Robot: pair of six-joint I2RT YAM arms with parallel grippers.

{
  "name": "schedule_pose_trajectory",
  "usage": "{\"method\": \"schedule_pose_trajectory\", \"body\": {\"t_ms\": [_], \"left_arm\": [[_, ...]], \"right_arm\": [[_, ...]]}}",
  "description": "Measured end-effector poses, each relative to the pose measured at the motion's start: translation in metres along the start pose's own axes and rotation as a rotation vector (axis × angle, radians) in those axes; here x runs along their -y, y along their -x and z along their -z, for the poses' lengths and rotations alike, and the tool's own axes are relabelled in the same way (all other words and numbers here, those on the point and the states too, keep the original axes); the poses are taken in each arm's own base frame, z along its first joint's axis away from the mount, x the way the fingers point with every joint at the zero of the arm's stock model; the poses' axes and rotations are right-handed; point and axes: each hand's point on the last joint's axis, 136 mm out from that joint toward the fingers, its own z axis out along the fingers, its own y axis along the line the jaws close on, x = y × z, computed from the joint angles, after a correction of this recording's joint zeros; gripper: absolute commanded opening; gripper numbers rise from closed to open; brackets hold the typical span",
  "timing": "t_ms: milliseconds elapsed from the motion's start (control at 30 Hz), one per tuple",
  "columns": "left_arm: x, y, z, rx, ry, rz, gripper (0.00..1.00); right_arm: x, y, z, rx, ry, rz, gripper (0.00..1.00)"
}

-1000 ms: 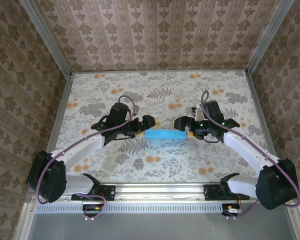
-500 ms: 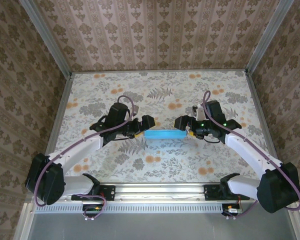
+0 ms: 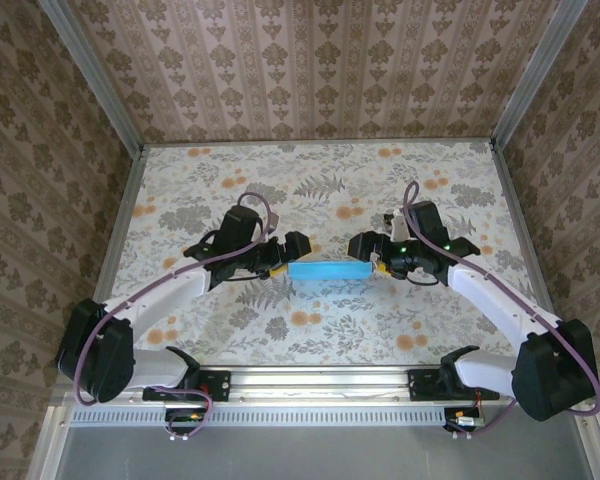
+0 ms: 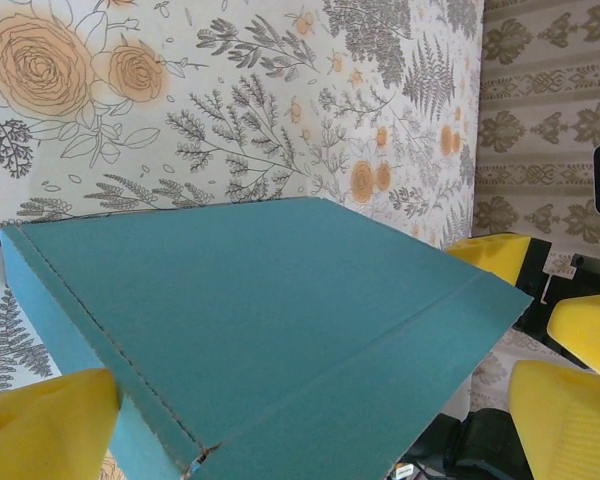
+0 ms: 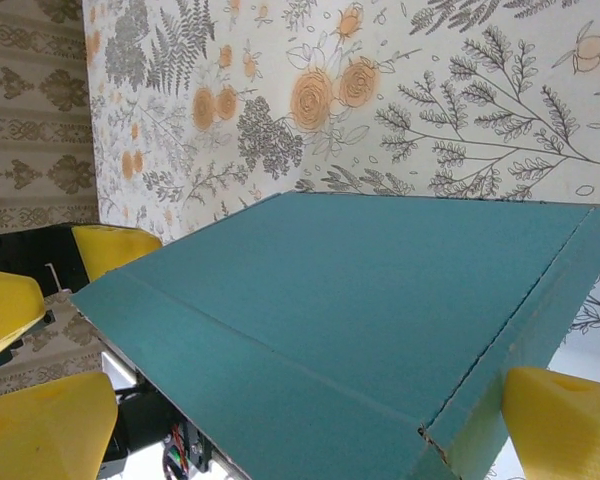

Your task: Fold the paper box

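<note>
The paper box (image 3: 327, 270) is a shallow turquoise rectangle lying between the two arms near the table's middle. My left gripper (image 3: 292, 252) stands at its left end and my right gripper (image 3: 364, 250) at its right end, facing each other. In the left wrist view the paper box (image 4: 280, 300) reaches in between the yellow fingers (image 4: 40, 425) of the left gripper (image 4: 310, 430), whose jaws stand wide. The right wrist view gives the same picture: the paper box (image 5: 360, 300) lies between the spread fingers (image 5: 565, 420) of the right gripper (image 5: 300, 435). A crease runs along its top face.
The floral table (image 3: 320, 190) is walled by patterned panels on three sides, with metal posts (image 3: 90, 75) at the back corners. The arm bases sit on a rail (image 3: 320, 380) along the near edge. Open tabletop lies behind and in front of the box.
</note>
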Motion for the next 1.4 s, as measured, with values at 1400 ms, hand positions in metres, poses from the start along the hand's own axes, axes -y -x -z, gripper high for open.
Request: {"method": "schedule_pose_trajectory", "body": {"t_ms": [1400], "left_arm": [[-0.004, 0.029, -0.003, 0.023, -0.015, 0.044, 1.0]], "right_arm": [[0.006, 0.024, -0.006, 0.025, 0.009, -0.024, 1.0]]}}
